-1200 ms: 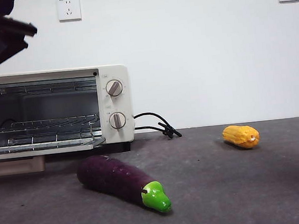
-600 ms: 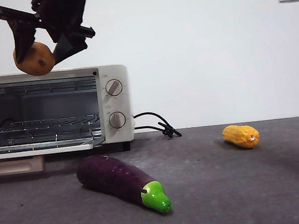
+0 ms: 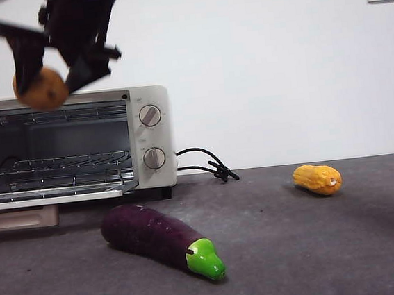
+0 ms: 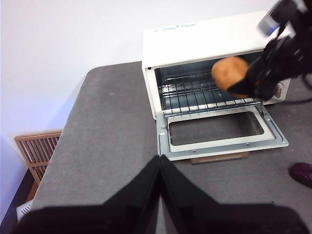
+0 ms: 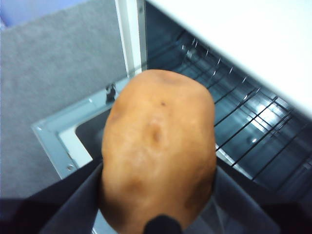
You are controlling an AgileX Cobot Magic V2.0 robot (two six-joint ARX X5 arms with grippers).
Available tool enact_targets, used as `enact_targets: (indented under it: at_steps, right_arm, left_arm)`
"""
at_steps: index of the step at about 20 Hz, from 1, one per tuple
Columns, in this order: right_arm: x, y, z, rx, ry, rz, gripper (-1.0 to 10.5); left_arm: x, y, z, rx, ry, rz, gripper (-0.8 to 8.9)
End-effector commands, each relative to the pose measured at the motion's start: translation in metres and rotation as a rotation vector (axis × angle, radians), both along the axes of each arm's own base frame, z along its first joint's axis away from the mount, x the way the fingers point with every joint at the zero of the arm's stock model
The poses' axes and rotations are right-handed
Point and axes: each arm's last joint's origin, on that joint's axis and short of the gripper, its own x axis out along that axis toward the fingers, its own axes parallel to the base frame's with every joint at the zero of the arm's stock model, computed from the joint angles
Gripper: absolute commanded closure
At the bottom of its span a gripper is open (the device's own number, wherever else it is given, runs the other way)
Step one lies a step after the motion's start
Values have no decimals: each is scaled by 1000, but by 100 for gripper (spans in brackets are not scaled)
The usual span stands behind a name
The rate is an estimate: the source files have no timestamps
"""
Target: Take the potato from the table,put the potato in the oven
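- Two arms share the job, but only the right pincer (image 3: 40, 72) is at work: its jaws are closed around the potato (image 3: 40, 89), held in the air level with the top front edge of the oven (image 3: 150, 134).
- Half a second ago the potato hung slightly higher and further right; it has since dropped a little and drifted left, so the carry has turned into a descent toward the opening.
- The right wrist view shows the potato (image 5: 158, 151) filling the grip, with the wire rack (image 5: 243, 122) and the lowered door (image 5: 63, 141) beneath it.
- The oven stands at the counter's (image 3: 318, 247) far left with its door folded flat, so nothing blocks entry.
- The left pincer (image 4: 160, 165) waits with jaws pressed together, holding nothing, over the counter in front of the oven.
- Lifting looks finished; what remains is probably lowering the potato to rack height, pushing it inside and letting go.
- An eggplant (image 3: 157, 240) and a corn cob (image 3: 317, 179) lie untouched on the counter.
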Motion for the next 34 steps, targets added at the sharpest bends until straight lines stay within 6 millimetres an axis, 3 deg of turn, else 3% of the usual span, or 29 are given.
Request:
enact_targets:
  at_steps: [1,8,17,26,34]
  right_arm:
    - [9,9,-37,-33,54,-20,958]
    - [22,15,-62,9,59,-67,958]
    - [39,17,-77,88,10,-139,958]
    - [46,19,-72,146,-83,-228,958]
    - [58,15,-94,141,-57,-276,958]
  left_arm:
    - [-3,1,0,-17,-17,-2,818]
    - [-3,1,0,-17,-17,-3,818]
    - [2,-1,1,-12,-1,-2,818]
    - [11,-3,3,-4,26,-2,818]
    - [11,-3,3,-3,26,-2,818]
